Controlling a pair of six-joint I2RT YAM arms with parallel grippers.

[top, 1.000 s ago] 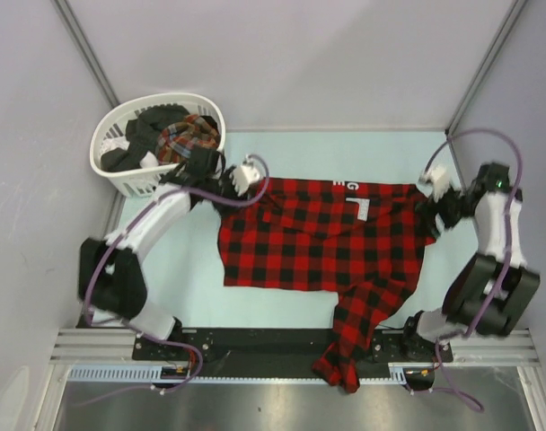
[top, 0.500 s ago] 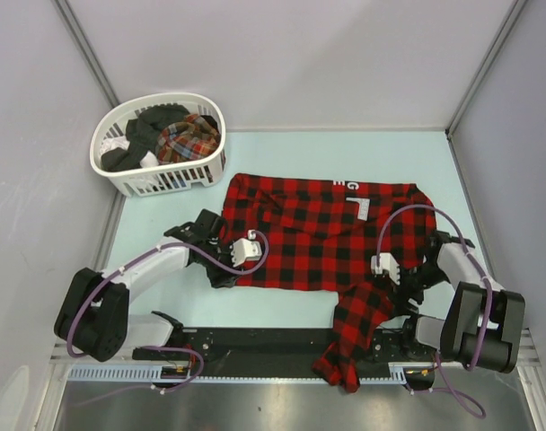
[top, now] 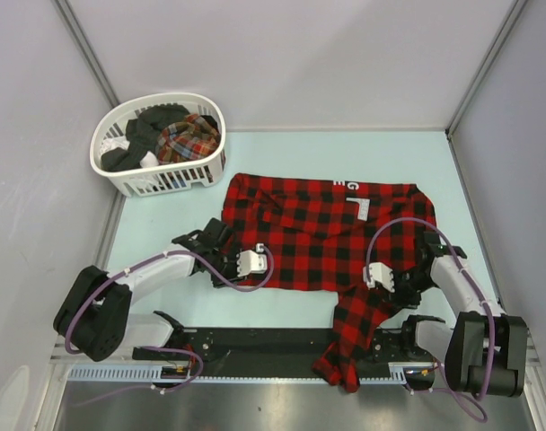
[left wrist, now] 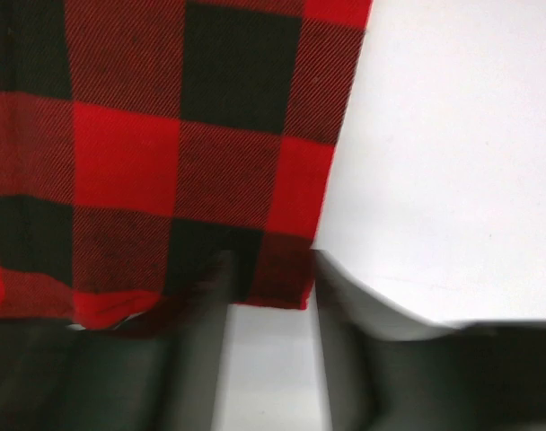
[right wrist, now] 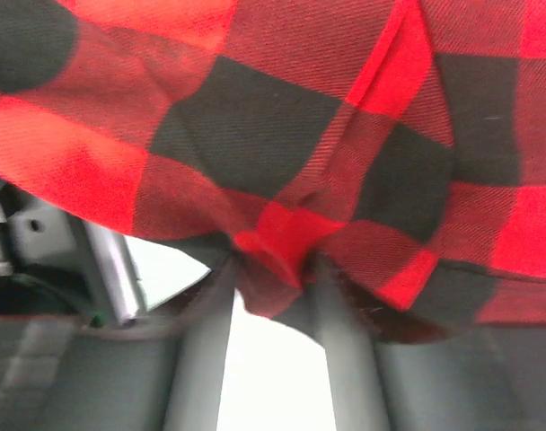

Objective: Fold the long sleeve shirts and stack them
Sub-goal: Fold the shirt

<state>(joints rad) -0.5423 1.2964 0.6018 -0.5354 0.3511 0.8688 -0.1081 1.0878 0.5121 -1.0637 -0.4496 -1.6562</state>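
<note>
One sleeve [top: 349,341] of the red-and-black check shirt [top: 318,238] hangs over the near edge of the worktop [top: 363,157], crossing the black rail [top: 255,341] between the two arm bases. Just past that edge we find both arms bent low over the shirt's near hem.

The left fingers [top: 230,274] sit at the near left corner [left wrist: 286,287]. From the left wrist we see that corner lying flat between the two fingertips, with bare worktop showing in the gap behind it. The view is blurred there, and we cannot tell whether the fingers grip the cloth or only straddle it.

The right fingers [top: 395,285] are at the near right of the body, beside where the hanging sleeve starts. From the right wrist we see them closing on a puckered fold of the shirt, with a small tongue of cloth poking down between them.

Beyond the arms the rest of the shirt lies spread on the worktop, wide from side to side and mostly flat. Farther still, near the shirt's far left corner, stands a white basket [top: 165,180]. In it we make out a plaid shirt [top: 190,136] beside dark clothes [top: 143,135].
</note>
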